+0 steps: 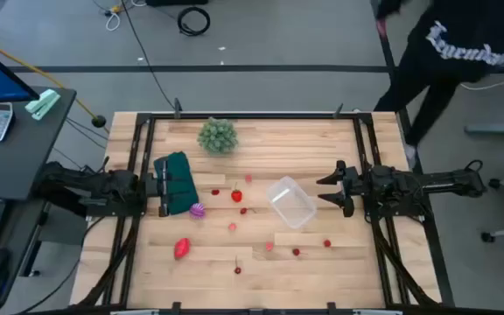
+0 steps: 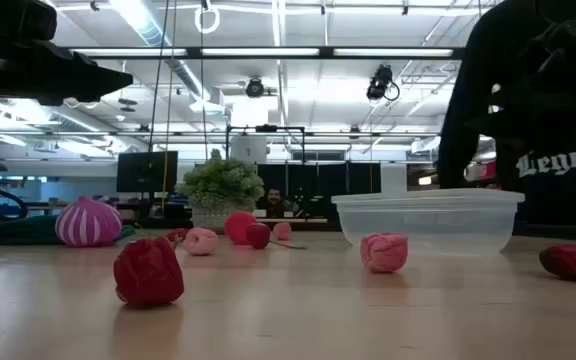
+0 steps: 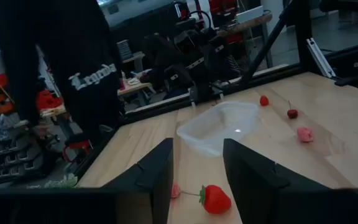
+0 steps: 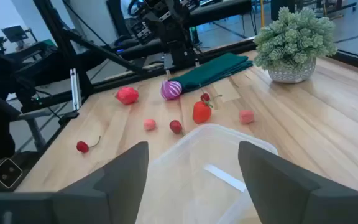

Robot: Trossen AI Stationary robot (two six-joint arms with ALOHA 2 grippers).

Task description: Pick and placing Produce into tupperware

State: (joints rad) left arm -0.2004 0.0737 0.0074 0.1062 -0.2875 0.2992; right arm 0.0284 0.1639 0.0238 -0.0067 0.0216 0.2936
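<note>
The only writing is on the dark top of a person (image 1: 462, 48) standing past the table's far right corner: pale gothic lettering, which appears to read "Legends".

The table (image 1: 261, 271) is pale wooden planking with a black frame. Nearest the front edge lie a lumpy red fruit (image 1: 182, 248) towards the left and a small dark berry (image 1: 238, 269) near the middle. Farther in, tiny pink and red berries are scattered across the centre, with a glossy red strawberry (image 1: 237, 196) among them and a purple-pink striped ball (image 1: 198, 210) to their left.

The tupperware (image 1: 290, 202), clear thin plastic with rounded corners, sits right of centre, empty, turned askew to the table's edges. The right gripper (image 1: 332, 188) hangs just beside it on the right-edge side, its dark fingers spread wide and holding nothing; in the right wrist view the tub's near rim lies between them. The left gripper (image 1: 166, 185), near the left edge, hovers over a folded dark green cloth (image 1: 180, 182), fingers parted and empty, well apart from the tub.

A spiky green plant (image 1: 218, 136) stands by the far edge.
</note>
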